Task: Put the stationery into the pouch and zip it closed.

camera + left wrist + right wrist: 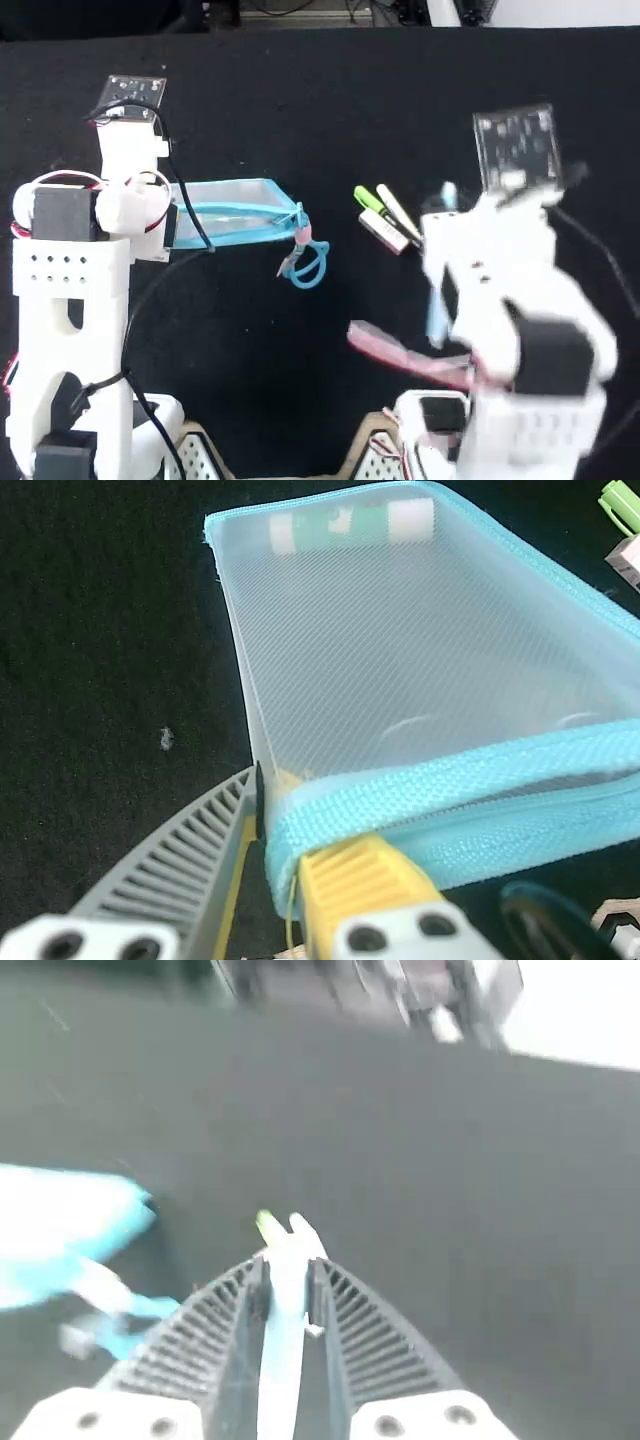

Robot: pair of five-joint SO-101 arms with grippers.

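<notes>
The teal mesh pouch [238, 212] lies left of centre, its zip strap [306, 264] trailing off its right end. My left gripper [172, 226] is shut on the pouch's left end; in the left wrist view the gripper [280, 818] pinches the teal zip edge [470, 780]. A green and white item [350, 522] shows through the mesh. A green highlighter [369, 197], a white pen [400, 214] and a small eraser [384, 232] lie right of the pouch. My right gripper [287, 1272] is shut on a light blue pen [283, 1320], held above the table [437, 300].
A blurred red and white cable sticks out near the right arm's base. The black tabletop [330, 110] stretches behind the pouch and the pens. The highlighter's tip [622, 498] and the eraser [628, 560] sit just past the pouch's far corner.
</notes>
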